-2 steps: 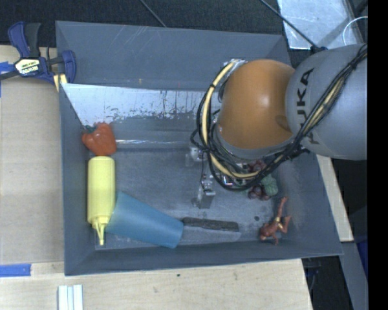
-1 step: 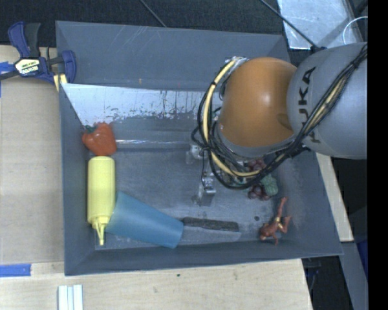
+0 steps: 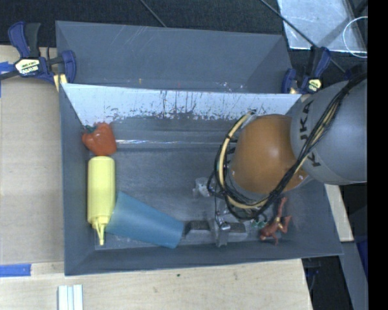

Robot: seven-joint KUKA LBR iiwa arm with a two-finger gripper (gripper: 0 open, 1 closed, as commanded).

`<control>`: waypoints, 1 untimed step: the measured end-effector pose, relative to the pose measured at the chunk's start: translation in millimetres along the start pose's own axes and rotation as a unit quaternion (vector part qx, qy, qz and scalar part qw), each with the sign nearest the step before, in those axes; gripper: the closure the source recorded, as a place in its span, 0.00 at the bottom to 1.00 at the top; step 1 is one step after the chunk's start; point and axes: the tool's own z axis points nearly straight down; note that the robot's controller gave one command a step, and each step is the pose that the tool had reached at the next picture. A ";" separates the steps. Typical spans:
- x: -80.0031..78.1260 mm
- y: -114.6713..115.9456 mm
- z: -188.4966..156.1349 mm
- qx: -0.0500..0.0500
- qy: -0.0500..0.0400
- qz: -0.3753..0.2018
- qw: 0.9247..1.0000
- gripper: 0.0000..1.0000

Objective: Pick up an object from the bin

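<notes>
My gripper point(image 3: 221, 226) is low in the bin near the front wall, right of the middle, just below the arm's wrist. A blue plastic cup point(image 3: 144, 221) lies on its side directly to the gripper's left, its base end close to it. A small red-brown toy figure point(image 3: 275, 225) lies just right of the gripper near the front right corner. I see nothing held by the gripper.
A yellow squeeze bottle point(image 3: 101, 191) lies along the left wall, nozzle toward the front, touching the blue cup. An orange-red lump point(image 3: 99, 140) sits behind it in the back left corner. The arm's orange cover and cables hang over the bin's right half.
</notes>
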 end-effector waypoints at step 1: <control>-2.2 -9.1 -24.3 0.003 -0.007 -0.047 0.999 0.00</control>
